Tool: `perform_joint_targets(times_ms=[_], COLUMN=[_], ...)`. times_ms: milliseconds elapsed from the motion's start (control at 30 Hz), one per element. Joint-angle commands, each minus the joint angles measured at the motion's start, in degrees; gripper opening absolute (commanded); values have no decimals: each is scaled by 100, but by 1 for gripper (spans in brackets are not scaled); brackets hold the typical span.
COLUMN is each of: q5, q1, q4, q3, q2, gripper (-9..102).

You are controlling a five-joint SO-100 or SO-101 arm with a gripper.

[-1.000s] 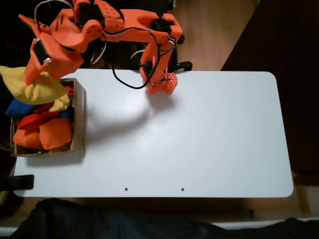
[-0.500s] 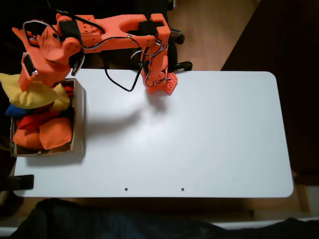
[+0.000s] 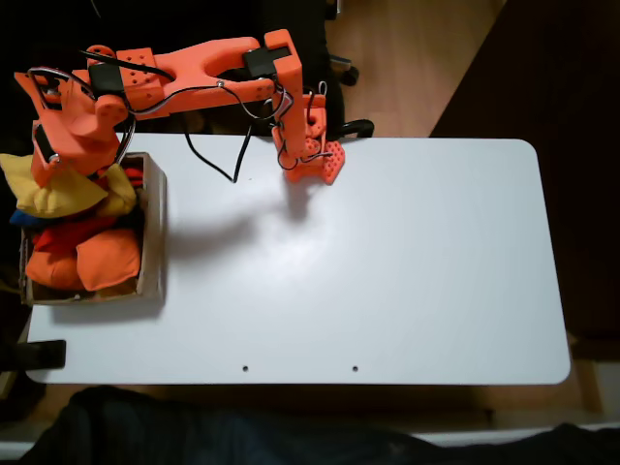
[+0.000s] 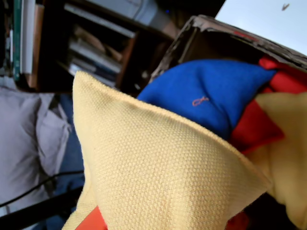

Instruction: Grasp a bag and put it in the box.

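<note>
The gripper (image 3: 50, 172) holds the bag (image 3: 44, 189) pinched by one edge, the yellow pillow hanging over the box's (image 3: 153, 228) far-left corner, partly past the wall in the fixed view. Released there, it could slide off the heap and drop outside, since the box already brims with orange bags (image 3: 97, 260), a blue bag (image 4: 211, 93), red ones and a smaller yellow bag (image 3: 121, 194).

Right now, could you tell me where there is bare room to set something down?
In the fixed view, the white table is bare from the box across to its right edge, apart from the arm's base at the back. The box is crowded, heaped with bags; the gripper holds the yellow bag over it.
</note>
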Motion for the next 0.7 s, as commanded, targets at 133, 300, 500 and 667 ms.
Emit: perform_joint_targets(times_ms=[133,300,500,667], q5=[-88,-88,-53,-97], q1=[88,53,-53,-158], q4=[-202,-211,-114,-123], q3=[-483,-475,-404,-132], q2=[9,44,202,439], gripper=[12,12,12,12])
